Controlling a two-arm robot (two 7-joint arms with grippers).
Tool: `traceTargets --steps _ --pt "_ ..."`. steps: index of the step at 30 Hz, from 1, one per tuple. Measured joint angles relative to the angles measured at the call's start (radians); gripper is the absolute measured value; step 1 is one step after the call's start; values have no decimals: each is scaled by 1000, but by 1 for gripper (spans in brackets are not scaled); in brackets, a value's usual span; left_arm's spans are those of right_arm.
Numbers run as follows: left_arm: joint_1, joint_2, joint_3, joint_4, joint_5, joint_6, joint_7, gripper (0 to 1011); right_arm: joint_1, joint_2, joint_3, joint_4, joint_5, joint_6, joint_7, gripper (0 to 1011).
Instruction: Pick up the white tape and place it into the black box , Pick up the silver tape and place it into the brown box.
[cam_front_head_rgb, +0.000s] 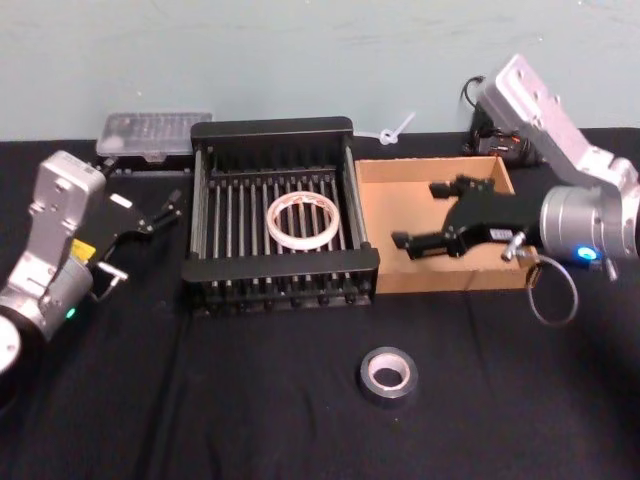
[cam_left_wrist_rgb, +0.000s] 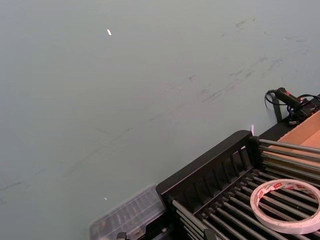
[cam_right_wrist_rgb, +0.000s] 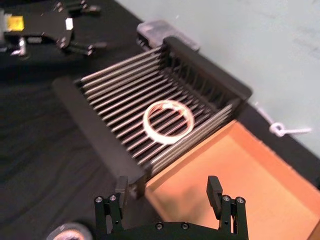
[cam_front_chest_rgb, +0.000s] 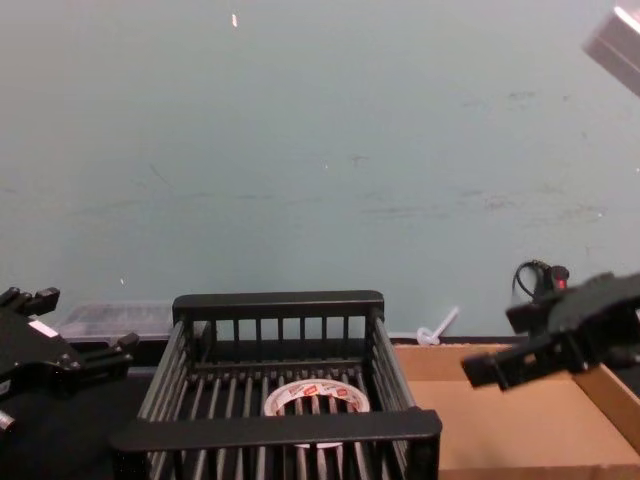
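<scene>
We find the white tape (cam_front_head_rgb: 303, 220) lying flat on the barred bottom of the black box (cam_front_head_rgb: 280, 271). The silver tape (cam_front_head_rgb: 388, 375) rests on the black cloth (cam_front_head_rgb: 200, 400) in front, untouched. The right gripper (cam_front_head_rgb: 420, 215) hangs over the brown box (cam_front_head_rgb: 375, 230), fingers spread, empty. The left gripper (cam_front_head_rgb: 158, 213) sits left of the crate, fingers parted

White tape (cam_front_head_rgb: 303, 221) in black box (cam_front_head_rgb: 281, 272), brown box (cam_front_head_rgb: 378, 272) right (touching), silver tape (cam_front_head_rgb: 388, 375) in front.
</scene>
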Motion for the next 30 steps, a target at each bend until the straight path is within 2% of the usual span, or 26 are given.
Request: traceTargets --steps 3,7,14,21,30 --pt "0 0 0 0 0 0 0 1001 -22 23 -12 -24 13 14 4 1002" --pt "0 0 0 0 0 0 0 1001 -37 36 -25 -36 21 24 8 1002" --pt "0 0 0 0 0 0 0 1002 -55 60 -71 -49 31 41 21 1000" --pt "0 0 0 0 0 0 0 1001 -57 70 -115 -49 27 47 31 1002" --pt "0 0 0 0 0 0 0 1001 -47 77 -160 -41 -3 48 42 1002"
